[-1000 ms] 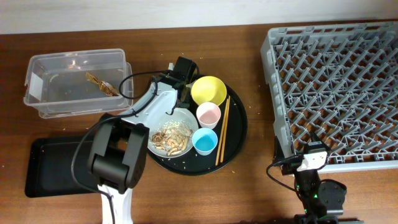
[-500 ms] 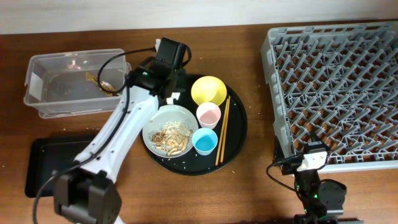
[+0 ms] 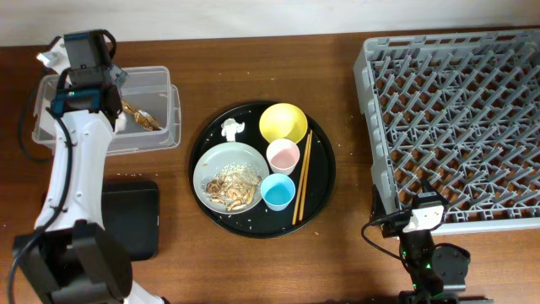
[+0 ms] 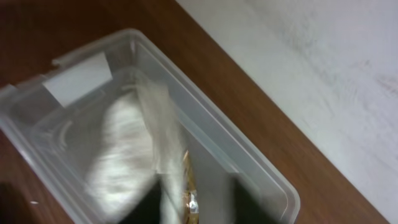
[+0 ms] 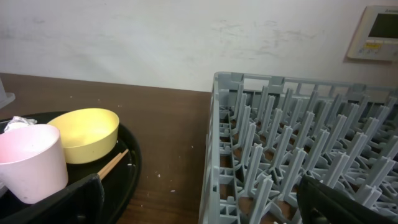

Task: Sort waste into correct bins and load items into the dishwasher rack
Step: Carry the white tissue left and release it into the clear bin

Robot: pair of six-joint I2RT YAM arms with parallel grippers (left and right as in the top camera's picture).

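My left gripper (image 3: 74, 61) hangs over the far left end of the clear plastic box (image 3: 160, 93), opening to release the crumpled white napkin (image 4: 127, 155). The gold-brown wrapper (image 3: 139, 116) lies inside the box. A small white scrap (image 3: 231, 128) lies on the round black tray (image 3: 327, 169). On that tray are the grey-green plate (image 3: 211, 165) with rice and brown scraps (image 3: 232, 187), the yellow bowl (image 3: 283, 122), pink cup (image 3: 283, 155), light-blue cup (image 3: 278, 192) and chopsticks (image 3: 301, 177). My right gripper (image 5: 199, 208) is open and empty beside the grey rack (image 3: 456, 118).
The shallow black rectangular tray (image 3: 135, 215) lies at the front left, partly hidden under my left arm. Crumbs are scattered on the wooden table around the round tray. The right wrist view shows the yellow bowl (image 5: 87, 134) and pink cup (image 5: 31, 158).
My left arm has swung from the round tray's back edge leftward to the clear box, carrying the napkin. A small white scrap stays on the tray. The right arm has not moved.
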